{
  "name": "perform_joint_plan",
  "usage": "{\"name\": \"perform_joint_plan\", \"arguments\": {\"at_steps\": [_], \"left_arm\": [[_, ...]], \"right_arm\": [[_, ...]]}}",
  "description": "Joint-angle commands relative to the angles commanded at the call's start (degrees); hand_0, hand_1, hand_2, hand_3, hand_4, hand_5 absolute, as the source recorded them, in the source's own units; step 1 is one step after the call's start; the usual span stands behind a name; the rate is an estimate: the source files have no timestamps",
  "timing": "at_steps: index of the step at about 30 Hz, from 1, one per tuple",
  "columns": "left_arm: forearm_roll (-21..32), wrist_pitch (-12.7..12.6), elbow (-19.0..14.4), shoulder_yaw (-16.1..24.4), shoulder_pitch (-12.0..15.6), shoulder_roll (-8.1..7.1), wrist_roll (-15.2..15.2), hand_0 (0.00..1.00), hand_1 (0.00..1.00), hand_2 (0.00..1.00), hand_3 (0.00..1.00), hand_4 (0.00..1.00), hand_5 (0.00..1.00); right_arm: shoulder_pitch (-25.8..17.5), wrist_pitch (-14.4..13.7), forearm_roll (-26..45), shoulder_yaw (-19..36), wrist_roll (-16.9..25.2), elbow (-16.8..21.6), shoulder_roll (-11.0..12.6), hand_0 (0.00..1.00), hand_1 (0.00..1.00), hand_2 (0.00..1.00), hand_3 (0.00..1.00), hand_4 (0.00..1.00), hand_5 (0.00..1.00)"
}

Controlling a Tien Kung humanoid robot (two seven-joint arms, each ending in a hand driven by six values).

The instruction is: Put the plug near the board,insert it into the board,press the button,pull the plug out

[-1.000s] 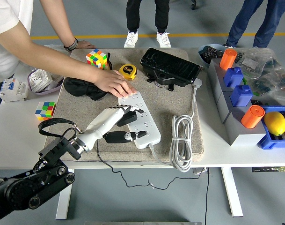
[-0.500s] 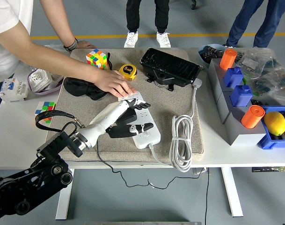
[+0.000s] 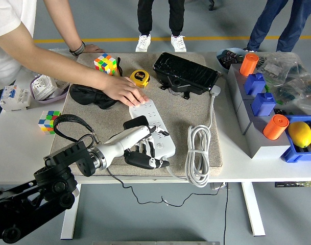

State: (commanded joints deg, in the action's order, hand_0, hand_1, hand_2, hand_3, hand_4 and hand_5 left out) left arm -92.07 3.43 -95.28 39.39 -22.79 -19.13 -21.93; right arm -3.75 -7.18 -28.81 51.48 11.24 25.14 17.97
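Here the white board (image 3: 154, 127) is seen lying diagonally on the beige mat (image 3: 196, 109), pinned at its far end by a person's hand (image 3: 125, 93). Open mat is left toward the coiled white cable (image 3: 198, 153). The left hand (image 3: 141, 146) has been drawn back to the board's near end since half a second ago; whether its curled fingers grip the black plug (image 3: 136, 123) cannot be told. No writing is legible.

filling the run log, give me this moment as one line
left hand: over near end of power strip, plug grasp unclear | person's hand: pressing strip's far end | right hand: not in view
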Motion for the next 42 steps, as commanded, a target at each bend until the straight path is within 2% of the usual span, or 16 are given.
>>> {"name": "perform_joint_plan", "arguments": {"at_steps": [1, 6, 7, 19, 31, 42], "left_arm": [[0.0, 0.8, 0.1, -0.2, -0.2, 0.14, -1.1, 0.055, 0.107, 0.197, 0.956, 0.637, 0.002], [-0.3, 2.9, 0.9, -1.3, -1.0, 0.68, -4.0, 0.055, 0.107, 0.197, 0.956, 0.637, 0.002], [-0.4, 3.2, 1.1, -1.5, -1.1, 0.78, -4.4, 0.051, 0.106, 0.185, 0.973, 0.783, 0.002], [-2.0, 4.2, 5.0, -4.0, -3.1, 2.77, -5.4, 0.046, 0.104, 0.173, 0.970, 0.795, 0.002], [-3.2, 4.4, 8.2, -5.0, -4.1, 3.90, -6.0, 0.045, 0.105, 0.173, 0.968, 0.794, 0.002], [-3.9, 4.9, 9.6, -5.2, -3.9, 3.71, -6.6, 0.046, 0.104, 0.173, 0.954, 0.793, 0.002]], "right_arm": [[0.0, 0.0, 0.0, 0.0, 0.0, 0.0, 0.0, 0.604, 0.608, 0.561, 0.545, 0.756, 0.235], [0.0, 0.0, 0.0, 0.1, 0.0, 0.0, 0.0, 0.604, 0.609, 0.561, 0.545, 0.757, 0.236], [0.0, 0.0, 0.0, 0.1, 0.0, 0.0, 0.0, 0.604, 0.609, 0.561, 0.545, 0.757, 0.236], [-0.1, 0.0, 0.1, 0.0, 0.0, 0.0, 0.1, 0.604, 0.608, 0.561, 0.545, 0.757, 0.237], [0.0, 0.0, 0.2, 0.0, 0.0, 0.0, 0.1, 0.605, 0.608, 0.561, 0.545, 0.759, 0.237], [0.0, 0.0, -0.1, 0.2, 0.0, 0.3, 0.2, 0.604, 0.608, 0.560, 0.545, 0.758, 0.237]]}}
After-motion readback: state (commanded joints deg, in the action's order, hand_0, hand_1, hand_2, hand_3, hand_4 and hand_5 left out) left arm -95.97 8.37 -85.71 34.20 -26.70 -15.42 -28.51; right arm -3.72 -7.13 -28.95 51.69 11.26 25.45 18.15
